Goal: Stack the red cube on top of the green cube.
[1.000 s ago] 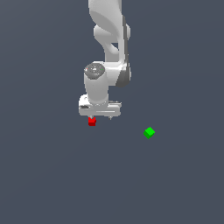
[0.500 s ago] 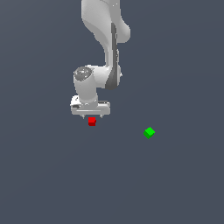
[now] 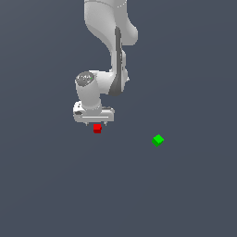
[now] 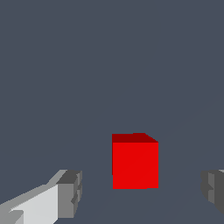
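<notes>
Though tiny, red cube (image 4: 134, 162) (bright, plain)

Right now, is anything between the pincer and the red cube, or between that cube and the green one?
Nothing visible. The open pincer brackets the red cube, and only bare floor separates it from the green cube.

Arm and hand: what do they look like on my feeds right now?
The arm is glossy white with rounded segments and a dark grey seam down the forearm. The hand is a flat white block; its fingers carry blocky dark grey tips. No cables or markings show.
</notes>
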`<move>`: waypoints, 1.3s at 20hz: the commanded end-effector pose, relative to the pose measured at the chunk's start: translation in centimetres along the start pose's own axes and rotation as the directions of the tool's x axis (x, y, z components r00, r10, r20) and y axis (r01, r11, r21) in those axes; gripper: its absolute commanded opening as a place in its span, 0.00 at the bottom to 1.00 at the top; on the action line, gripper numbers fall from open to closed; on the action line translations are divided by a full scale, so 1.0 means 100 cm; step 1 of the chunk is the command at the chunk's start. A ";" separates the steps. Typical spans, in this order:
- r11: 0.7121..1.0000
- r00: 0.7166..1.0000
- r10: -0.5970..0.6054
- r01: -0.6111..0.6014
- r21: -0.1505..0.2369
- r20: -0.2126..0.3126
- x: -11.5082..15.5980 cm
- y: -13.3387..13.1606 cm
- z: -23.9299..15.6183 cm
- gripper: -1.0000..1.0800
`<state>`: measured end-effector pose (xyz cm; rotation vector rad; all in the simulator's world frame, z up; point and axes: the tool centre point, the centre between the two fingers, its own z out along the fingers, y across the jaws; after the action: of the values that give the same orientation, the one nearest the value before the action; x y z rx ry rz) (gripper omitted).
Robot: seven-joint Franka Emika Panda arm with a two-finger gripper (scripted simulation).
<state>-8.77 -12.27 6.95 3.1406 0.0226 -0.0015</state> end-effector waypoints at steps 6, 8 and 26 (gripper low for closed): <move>1.000 1.000 -0.001 0.001 0.000 0.000 -0.001 0.000 0.023 0.96; 1.000 1.000 -0.001 0.001 0.001 0.000 -0.001 0.000 0.033 0.96; 1.000 1.000 -0.002 0.002 0.001 -0.001 0.000 0.000 0.050 0.00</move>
<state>-8.79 -12.30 2.03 3.1416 0.0258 0.0001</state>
